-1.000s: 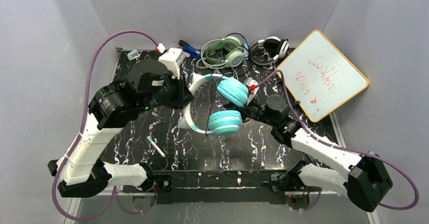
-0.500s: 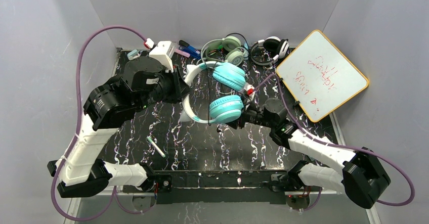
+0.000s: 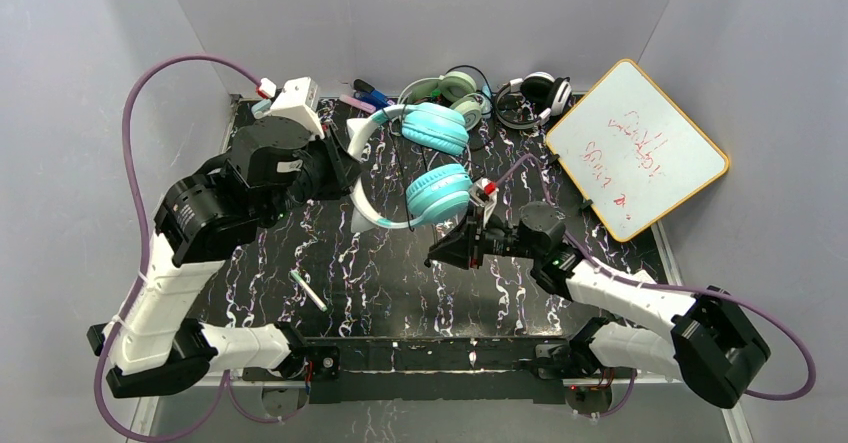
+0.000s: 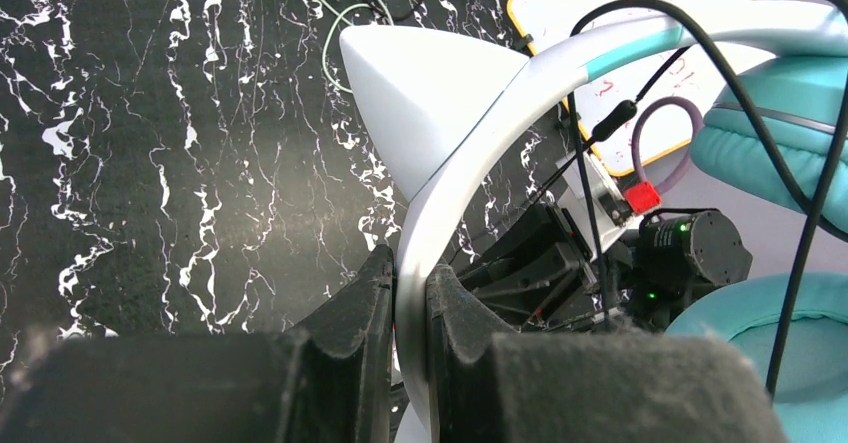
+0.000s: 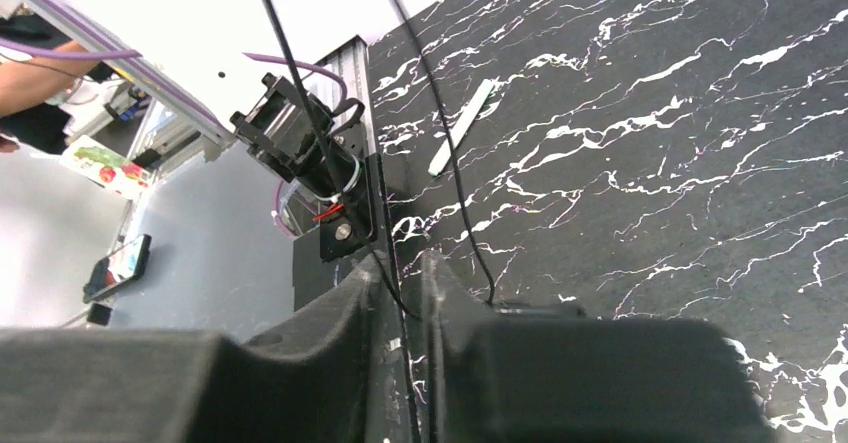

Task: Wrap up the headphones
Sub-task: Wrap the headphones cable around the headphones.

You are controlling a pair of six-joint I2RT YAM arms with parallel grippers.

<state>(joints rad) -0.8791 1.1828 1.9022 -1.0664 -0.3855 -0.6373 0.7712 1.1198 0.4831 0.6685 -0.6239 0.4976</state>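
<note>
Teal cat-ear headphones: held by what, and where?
Left gripper clamps the white headband beside a cat ear. Their thin black cable runs between the right gripper's near-shut jaws; grip unclear.

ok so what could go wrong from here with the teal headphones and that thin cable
1. The right gripper's jaws stand narrowly apart around the thin black cable, so it may slip out once the arm pulls.
2. The left gripper clamps only the white band, so the teal headphones could pivot or drop from that narrow grip.
3. Their upper cup is held high above the mint-green headset, but winding lower down might snag or drag it.
</note>
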